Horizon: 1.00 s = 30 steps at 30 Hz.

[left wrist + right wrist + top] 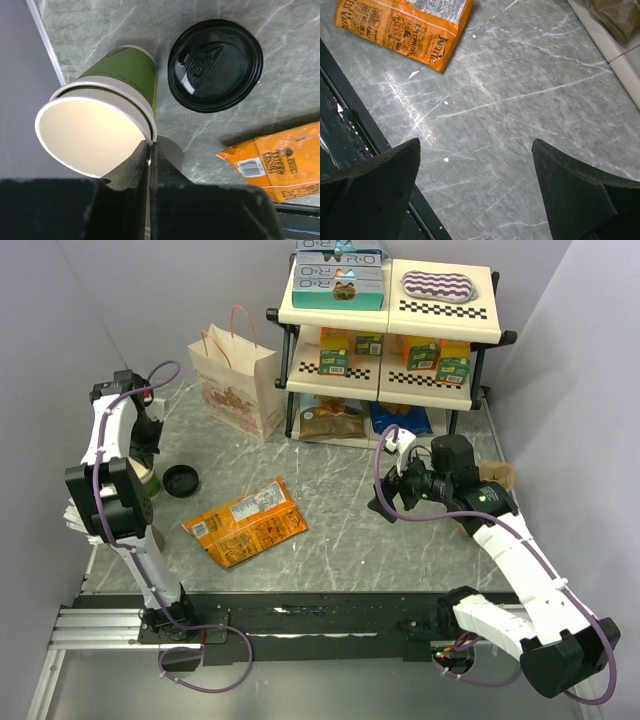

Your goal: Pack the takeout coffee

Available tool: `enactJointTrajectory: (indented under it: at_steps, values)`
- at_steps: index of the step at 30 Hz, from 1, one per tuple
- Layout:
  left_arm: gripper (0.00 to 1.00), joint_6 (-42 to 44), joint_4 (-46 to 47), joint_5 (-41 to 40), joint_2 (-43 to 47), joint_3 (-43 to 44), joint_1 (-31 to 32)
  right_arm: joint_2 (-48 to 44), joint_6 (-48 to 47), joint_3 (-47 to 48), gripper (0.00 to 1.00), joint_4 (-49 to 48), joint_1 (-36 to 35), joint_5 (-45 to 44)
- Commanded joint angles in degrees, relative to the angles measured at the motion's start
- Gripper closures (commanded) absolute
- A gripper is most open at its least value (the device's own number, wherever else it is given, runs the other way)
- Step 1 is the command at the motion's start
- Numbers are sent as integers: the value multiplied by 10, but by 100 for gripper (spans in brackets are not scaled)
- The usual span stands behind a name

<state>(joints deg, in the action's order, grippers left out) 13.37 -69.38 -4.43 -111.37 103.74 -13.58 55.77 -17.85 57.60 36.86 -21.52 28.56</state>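
Grey marbled table point(340, 540) runs between pale lilac walls point(80, 320), and much on it is only half seen. From the top view the green paper cup point(127, 70) is almost wholly hidden behind the left arm, at the table's left edge; the left wrist view cuts off the orange snack bag point(280, 167) at its right border; the shelf rack point(390, 335) loses its top boxes to the upper edge; a brown thing point(615, 17) in the right wrist view's corner is too cropped to name.

Left gripper point(149, 147) has its fingers point(131, 167) pressed almost together, pinching the near rim of the cup, one finger on the inner side and one on the outer; the rim looks doubled, as of two nested cups, though I cannot be sure. Right gripper point(475, 145) hangs over bare marble in front of the rack with fingers spread wide, holding and touching nothing.

The cup stands with its mouth uncovered, only cream lining showing; its bottom cannot be made out. The black lid point(215, 65) lies flat on the table just beside the cup, apart from it. The paper bag point(235, 380) stands upright at the back left, beside the rack, well apart from the cup; its inside cannot be seen. The rack holds boxes above, small cartons on the middle shelf and packets below.
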Motion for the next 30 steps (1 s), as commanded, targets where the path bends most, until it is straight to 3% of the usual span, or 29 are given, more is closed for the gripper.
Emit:
enactJointTrajectory:
  at_steps: [1,7,16,19,21,23,25,30]
  values:
    - [96,13,-13,-22,22,18,-2,5,1,7,2,-17,-4,3]
    - [99,14,-44,-15,16,78,-2,11,2,8,2,-22,-3,3]
    - [99,29,-36,-33,29,17,2,18,0,13,2,-22,-3,4]
    - [99,30,-33,-27,34,58,8,19,0,19,2,-21,-4,3]
    - [99,40,-9,-62,42,31,10,18,1,19,2,-22,-3,4]
    - [99,37,-88,-36,21,73,31,21,0,21,2,-20,-4,4]
    - [99,39,-47,-57,34,35,31,20,0,20,2,-21,-4,4]
    - [99,32,-64,-58,36,44,33,20,1,19,2,-21,-3,4]
